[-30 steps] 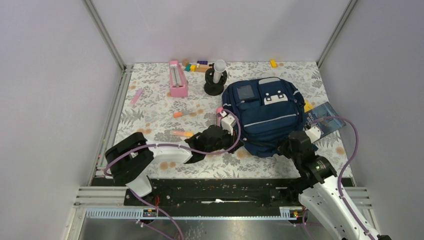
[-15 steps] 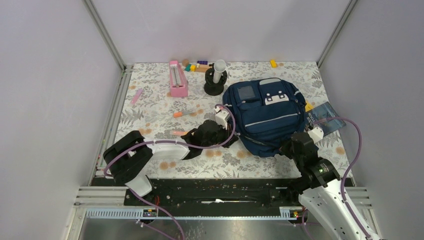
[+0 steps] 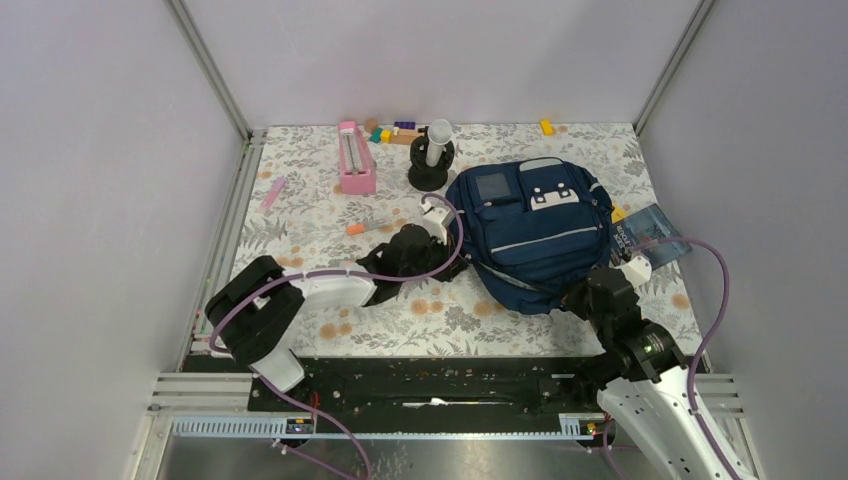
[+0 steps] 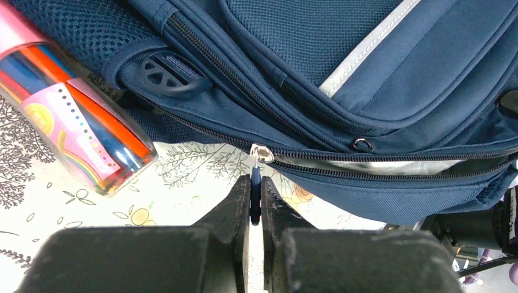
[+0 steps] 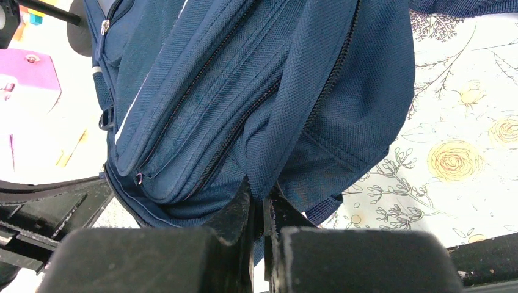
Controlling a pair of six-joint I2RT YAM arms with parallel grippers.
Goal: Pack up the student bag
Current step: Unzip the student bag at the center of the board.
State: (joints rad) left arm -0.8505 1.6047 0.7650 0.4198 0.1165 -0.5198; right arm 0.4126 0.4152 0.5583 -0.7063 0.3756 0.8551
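Left claw (image 4: 255,204), gripping the navy fabric student bag's (image 3: 530,235) zip pull (image 4: 256,177), has slid upper-left; right claw (image 5: 261,210) pinches bag fabric; packing seems unstarted.

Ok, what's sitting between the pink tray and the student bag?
A black stand with a white cylinder stands between the pink tray and the student bag; the top view shows it.

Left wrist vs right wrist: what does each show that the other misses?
Left wrist only: the left gripper shut on a zipper pull of the navy backpack, and a clear tube of coloured pens next to the bag's mesh side pocket. Right wrist only: the right gripper shut on a fold of the backpack's fabric. Both: the backpack and the floral table cover.
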